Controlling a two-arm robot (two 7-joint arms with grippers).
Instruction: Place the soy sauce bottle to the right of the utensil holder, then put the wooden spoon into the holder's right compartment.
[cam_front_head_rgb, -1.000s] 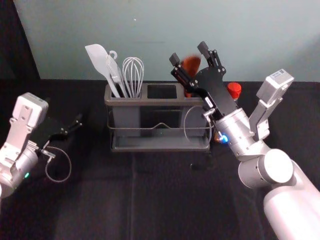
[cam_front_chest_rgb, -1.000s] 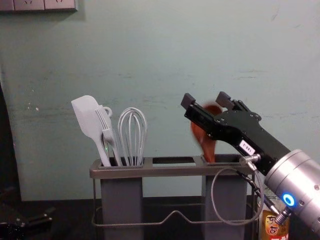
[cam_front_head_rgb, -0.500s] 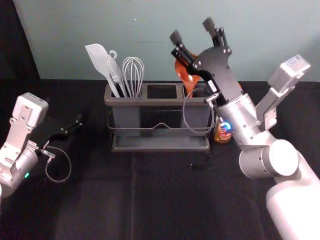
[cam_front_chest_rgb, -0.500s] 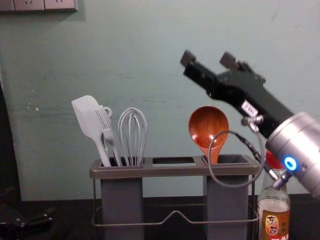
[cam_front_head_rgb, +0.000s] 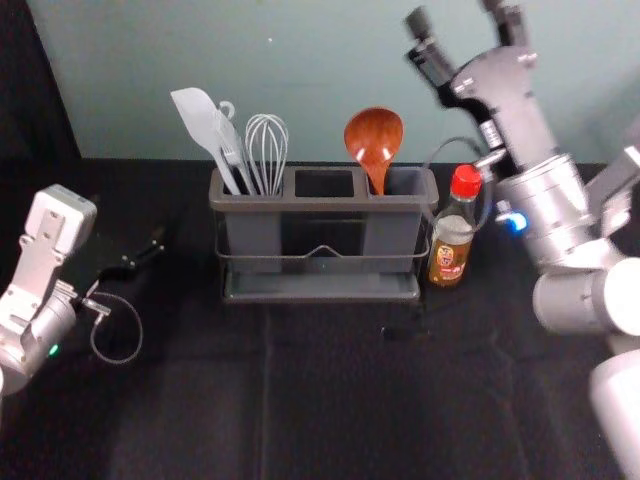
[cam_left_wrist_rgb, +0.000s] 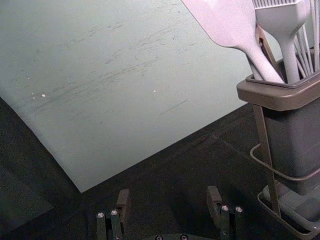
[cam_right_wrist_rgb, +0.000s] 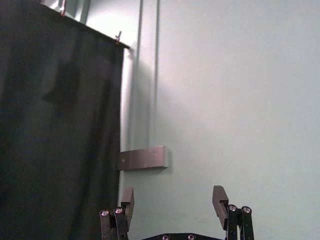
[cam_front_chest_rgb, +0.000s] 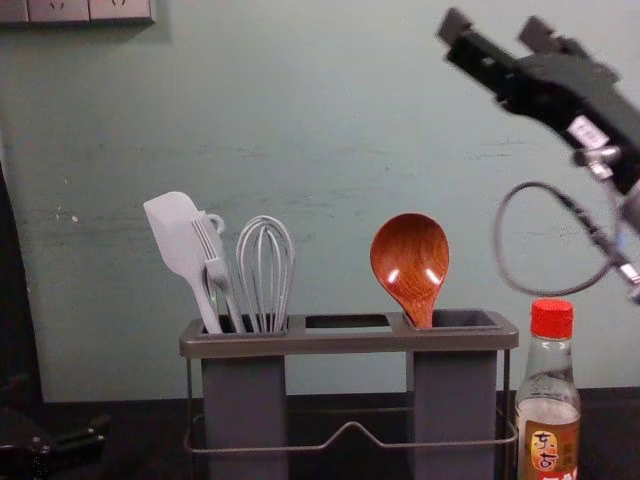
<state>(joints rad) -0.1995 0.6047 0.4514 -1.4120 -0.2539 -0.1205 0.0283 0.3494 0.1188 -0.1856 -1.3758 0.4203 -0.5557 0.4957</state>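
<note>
- Sinking out of sight in the right compartment of the utensil holder (cam_front_head_rgb: 325, 204), the lower end of the wooden spoon's (cam_front_head_rgb: 374, 137) handle is hidden
- Bottom of the soy sauce bottle (cam_front_chest_rgb: 547, 400) is cut off in the chest view; the head view has it upright, just right of the holder, though whether they touch I can't tell
- Left tool (cam_front_head_rgb: 145, 250), parked left of the holder, is hard to make out against the black cloth; by its wrist view it is opened out
- Spoon: reddish-brown, streaky grain, glossy oval bowl standing above the holder's rim, handle leaning a little
- Bottle: red cap, clear glass neck, yellow and orange label
- Right tool (cam_front_chest_rgb: 497, 30), above and to the right of the holder, is released, its fingers spread
- Spatula (cam_front_head_rgb: 195, 115) and whisk (cam_front_head_rgb: 267, 150) stand in the holder's left compartment
</note>
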